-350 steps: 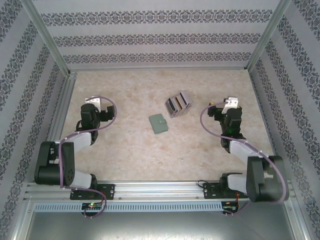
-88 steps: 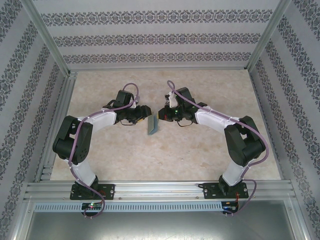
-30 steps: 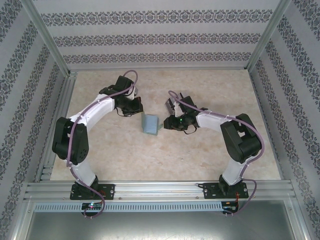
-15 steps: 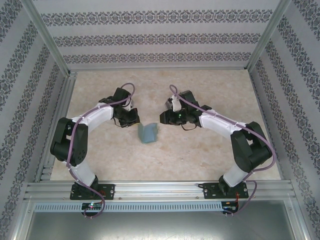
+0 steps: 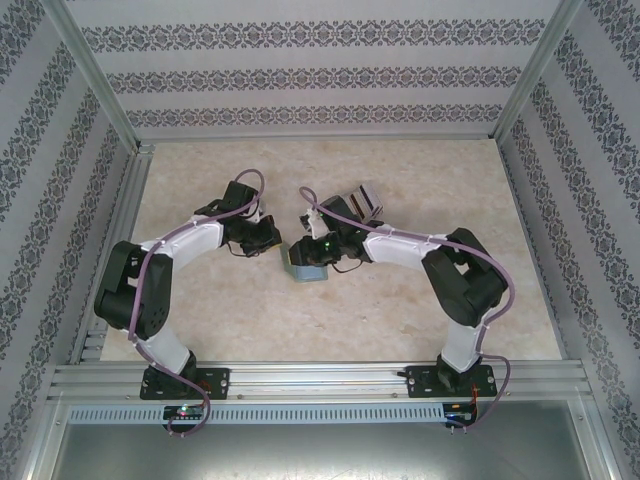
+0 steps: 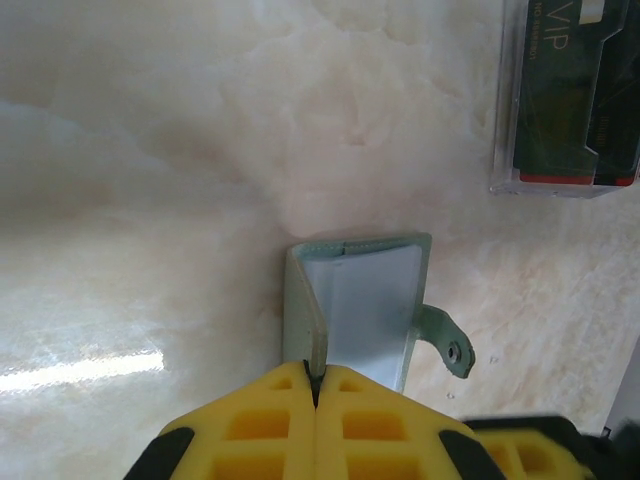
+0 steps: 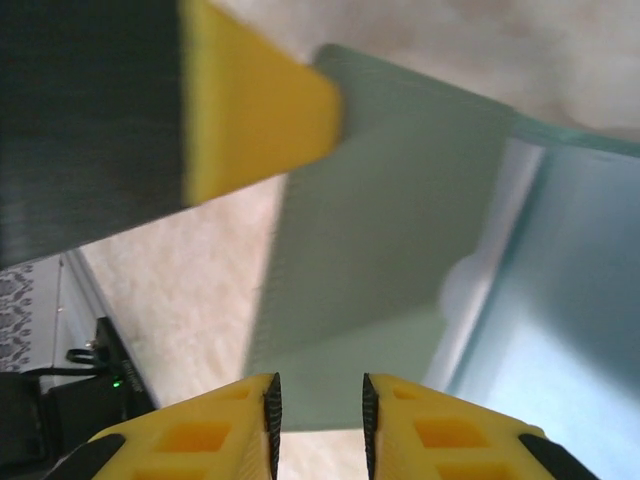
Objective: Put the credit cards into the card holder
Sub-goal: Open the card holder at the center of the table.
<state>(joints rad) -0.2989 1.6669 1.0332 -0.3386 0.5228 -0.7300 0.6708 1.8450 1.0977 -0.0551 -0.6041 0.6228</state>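
The left gripper [image 6: 315, 378] is clenched on one leaf's edge of the holder [image 6: 355, 300], which stands part-open on the table between the arms. The right gripper [image 7: 316, 420] has its jaws narrowly apart at the other leaf; it is not gripping yet. The step looks like spreading the holder. Next would come fetching a card [image 6: 570, 100] from the rack [image 5: 365, 200]. The holder is soft, sage outside and greyish inside, with a snap tab [image 6: 448, 345]. The cards look stiff and glossy.

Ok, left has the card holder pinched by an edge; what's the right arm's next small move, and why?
Probably ease the right end effector forward and close on the green flap ahead. Its fingers stand apart with that flap's edge past their tips, while the left end effector is shut on an edge of the card holder; a second grip should help spread it open.
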